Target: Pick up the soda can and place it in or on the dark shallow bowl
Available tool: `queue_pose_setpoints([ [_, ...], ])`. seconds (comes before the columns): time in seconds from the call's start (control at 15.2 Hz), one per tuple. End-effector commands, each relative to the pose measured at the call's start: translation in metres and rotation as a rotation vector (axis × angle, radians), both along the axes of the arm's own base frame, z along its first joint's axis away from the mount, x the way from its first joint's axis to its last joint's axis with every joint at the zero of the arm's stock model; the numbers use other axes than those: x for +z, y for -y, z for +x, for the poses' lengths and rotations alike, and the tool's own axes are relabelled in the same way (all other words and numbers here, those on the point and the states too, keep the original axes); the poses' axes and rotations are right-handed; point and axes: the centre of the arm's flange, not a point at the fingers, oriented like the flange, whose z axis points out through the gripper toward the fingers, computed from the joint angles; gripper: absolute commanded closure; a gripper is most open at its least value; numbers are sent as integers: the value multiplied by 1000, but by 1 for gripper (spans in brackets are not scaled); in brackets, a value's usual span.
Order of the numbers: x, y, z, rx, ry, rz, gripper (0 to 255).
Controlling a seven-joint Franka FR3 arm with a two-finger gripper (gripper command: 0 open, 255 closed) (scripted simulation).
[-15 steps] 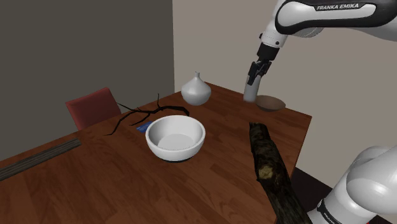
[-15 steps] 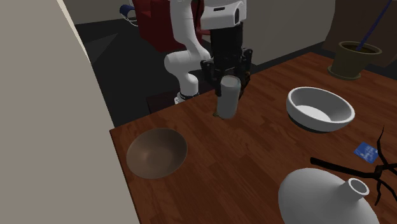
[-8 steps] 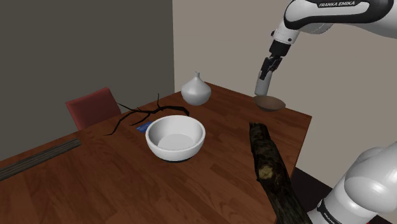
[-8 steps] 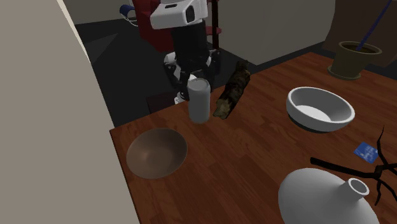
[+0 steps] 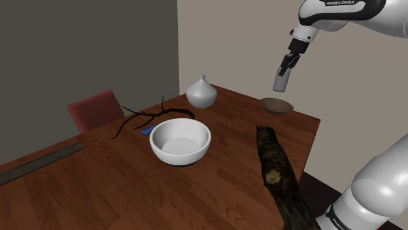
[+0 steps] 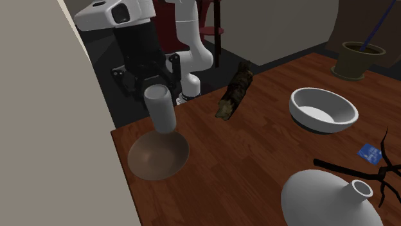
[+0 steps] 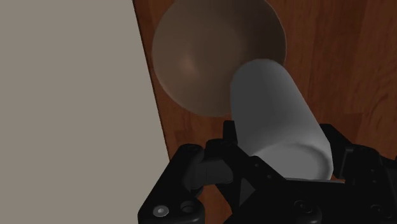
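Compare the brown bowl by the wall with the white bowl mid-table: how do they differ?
Colour: the brown bowl is dark, the white bowl pale. Depth: the brown bowl is shallow; the white bowl is deeper, with taller sides. Place: the brown bowl sits at the table corner by the wall, the grey can hanging over it; the white bowl stands mid-table, nothing above it. Both are round, upright and empty.
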Motion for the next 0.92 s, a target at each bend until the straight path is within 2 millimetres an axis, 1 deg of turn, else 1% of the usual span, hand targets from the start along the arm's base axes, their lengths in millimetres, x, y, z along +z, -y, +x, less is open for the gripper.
queue_pose_setpoints([
  [0.0,2,25,-4,2,0,-1,255],
  [0.07,2,29,-4,2,0,-1,255],
  [0.86,-61,29,-4,2,0,-1,255],
])
